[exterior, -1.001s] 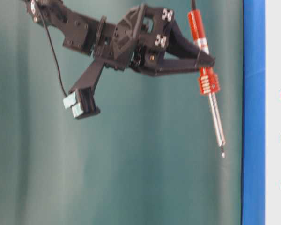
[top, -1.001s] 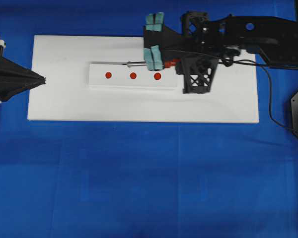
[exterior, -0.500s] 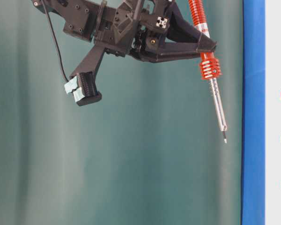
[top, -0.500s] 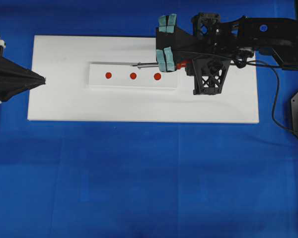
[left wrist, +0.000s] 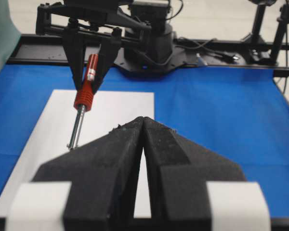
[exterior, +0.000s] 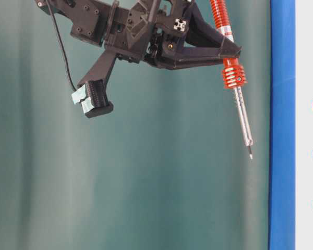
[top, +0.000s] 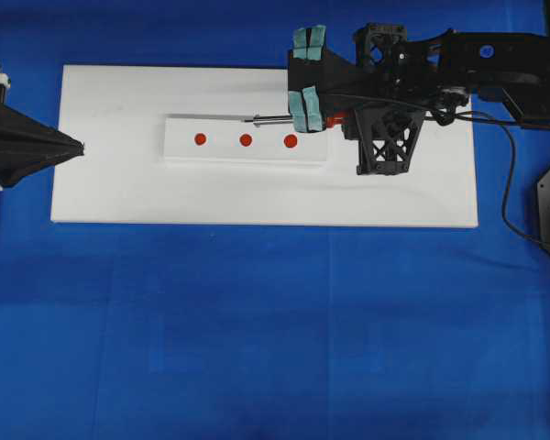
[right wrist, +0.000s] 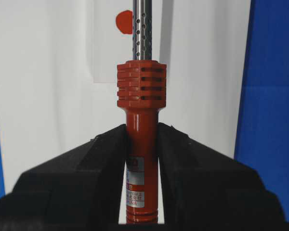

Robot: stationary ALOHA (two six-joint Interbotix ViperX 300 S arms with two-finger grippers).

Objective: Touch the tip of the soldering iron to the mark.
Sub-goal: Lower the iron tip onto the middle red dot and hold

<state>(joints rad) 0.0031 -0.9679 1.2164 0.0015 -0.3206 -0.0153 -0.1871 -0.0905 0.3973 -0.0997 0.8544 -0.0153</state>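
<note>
White board (top: 101, 183), soldering iron (exterior: 235, 78) moved slightly

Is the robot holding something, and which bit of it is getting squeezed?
Yes. The right pincer holds the soldering iron by its red handle, just behind the ribbed collar. The left pincer is shut and holds nothing.

soldering iron (right wrist: 140, 120): red-orange handle with a ribbed collar, a white label with small print, silver shaft dotted with small holes
cord (top: 506, 192): black
marks (top: 246, 140): three red dots in a row
strip (top: 247, 154) under the marks: white
board (top: 119, 183): plain white
desk (top: 275, 330): solid blue cloth
right gripper (right wrist: 140, 159): black jaws
left gripper (left wrist: 142, 144): black jaws, white tape bands near the base
pads (top: 302, 108) on the right arm: pale teal
backdrop (exterior: 146, 182), table-level view: dull green
</note>
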